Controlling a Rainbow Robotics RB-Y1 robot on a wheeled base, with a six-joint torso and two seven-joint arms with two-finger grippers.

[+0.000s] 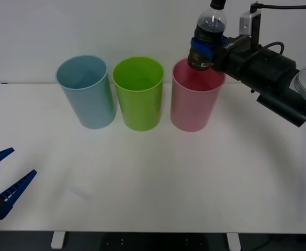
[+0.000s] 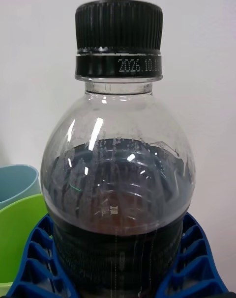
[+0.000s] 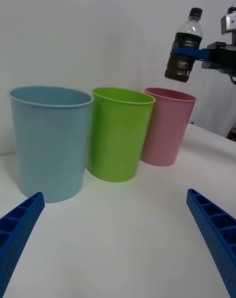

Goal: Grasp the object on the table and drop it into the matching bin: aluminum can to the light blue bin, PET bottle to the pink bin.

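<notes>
We see the right gripper (image 1: 204, 51) clamped on the small clear plastic bottle with black cap (image 1: 209, 31), held above the tall pink plastic bin (image 1: 194, 99), only release left, left gripper (image 1: 6, 180) open, idle over the white counter (image 1: 153, 183).

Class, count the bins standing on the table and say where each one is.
3, in one row at the back of the table: the light blue bin on the left, the green bin in the middle, the pink bin on the right, under the held bottle.
</notes>
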